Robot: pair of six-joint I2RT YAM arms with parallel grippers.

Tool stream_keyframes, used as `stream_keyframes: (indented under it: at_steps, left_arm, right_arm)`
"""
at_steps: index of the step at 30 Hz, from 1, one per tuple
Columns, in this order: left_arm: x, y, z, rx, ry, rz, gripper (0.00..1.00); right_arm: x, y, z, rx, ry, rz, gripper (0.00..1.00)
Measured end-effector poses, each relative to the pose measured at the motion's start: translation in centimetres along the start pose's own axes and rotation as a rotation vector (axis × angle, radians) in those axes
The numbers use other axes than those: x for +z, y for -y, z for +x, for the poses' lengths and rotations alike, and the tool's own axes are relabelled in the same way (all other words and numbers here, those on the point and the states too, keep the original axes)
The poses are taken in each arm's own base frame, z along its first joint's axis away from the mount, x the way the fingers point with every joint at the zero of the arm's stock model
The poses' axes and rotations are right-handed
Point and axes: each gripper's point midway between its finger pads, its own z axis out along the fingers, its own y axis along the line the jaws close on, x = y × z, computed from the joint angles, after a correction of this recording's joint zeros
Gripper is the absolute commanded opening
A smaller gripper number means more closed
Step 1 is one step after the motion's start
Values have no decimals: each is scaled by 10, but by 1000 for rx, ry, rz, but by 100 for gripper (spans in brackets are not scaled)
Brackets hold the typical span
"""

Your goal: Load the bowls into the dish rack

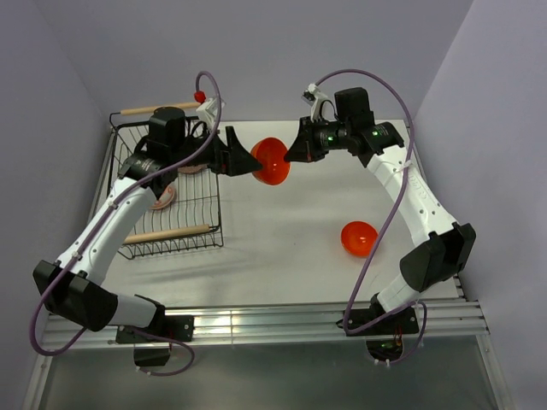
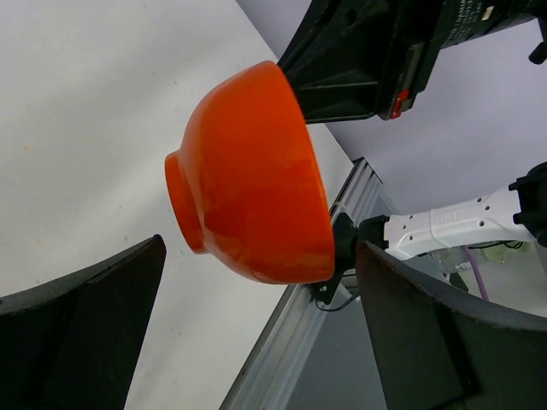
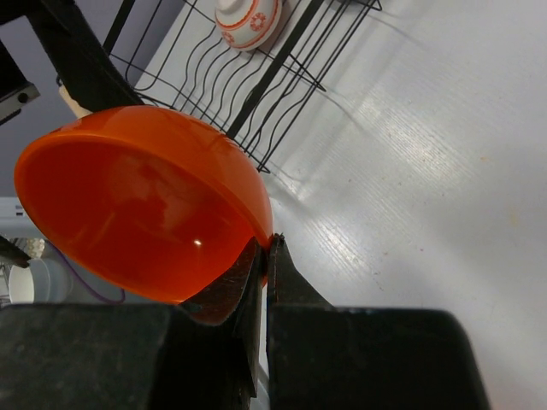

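Note:
A glossy orange bowl (image 1: 272, 161) hangs tipped on its side above the table, just right of the dish rack (image 1: 215, 205). My right gripper (image 3: 268, 248) is shut on its rim, one finger inside and one outside the bowl (image 3: 128, 205). My left gripper (image 2: 261, 248) is open, its fingers (image 2: 94, 307) wide on either side of the bowl's (image 2: 252, 184) lower edge without touching it. A second orange bowl (image 1: 359, 238) sits on the table at the right. In the rack (image 3: 256, 94) lie a red-and-white patterned bowl (image 3: 248, 19) and a pinkish bowl (image 1: 162, 198).
The rack has a wooden rod handle at its far end (image 1: 158, 108) and near end (image 1: 167, 234). Purple walls close the table on the left, back and right. A metal rail (image 1: 282, 320) runs along the near edge by the arm bases.

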Motion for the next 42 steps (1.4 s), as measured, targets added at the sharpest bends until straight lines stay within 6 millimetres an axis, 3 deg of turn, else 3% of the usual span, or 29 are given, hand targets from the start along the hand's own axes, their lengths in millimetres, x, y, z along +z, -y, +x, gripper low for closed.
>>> stream_keyframes:
  at_steps: [8, 17, 20, 29, 30, 31, 33, 35, 38, 42]
  left_arm:
    - [10, -3, 19, -72, -41, 2, 100]
    - [16, -3, 16, -109, -14, 23, 97]
    - [18, -7, 22, -137, -20, 22, 88]
    - [19, -9, 25, -175, -20, 20, 18]
    - [19, -9, 26, -177, -21, 19, 5]
    - [19, -9, 26, -177, -21, 19, 0]
    - [19, -9, 26, -177, -21, 19, 0]
    - [18, -9, 26, -175, -21, 20, 0]
    - [18, -10, 27, -181, -26, 13, 0]
    - [18, -13, 30, -184, -31, -1, 0]
  right_arm:
    - [6, -12, 3, -15, -12, -25, 0]
    - [10, -21, 7, -26, -25, -44, 0]
    - [10, -22, 8, -29, -27, -47, 0]
    - [10, -20, 8, -29, -29, -35, 0]
    - [10, -20, 9, -27, -31, -33, 3]
    - [10, -20, 9, -27, -31, -32, 7]
    - [10, -20, 9, -26, -31, -32, 21]
    - [10, -22, 8, -20, -32, -39, 43]
    - [9, -24, 6, -26, -28, -49, 54]
    - [9, -26, 4, -26, -23, -52, 60]
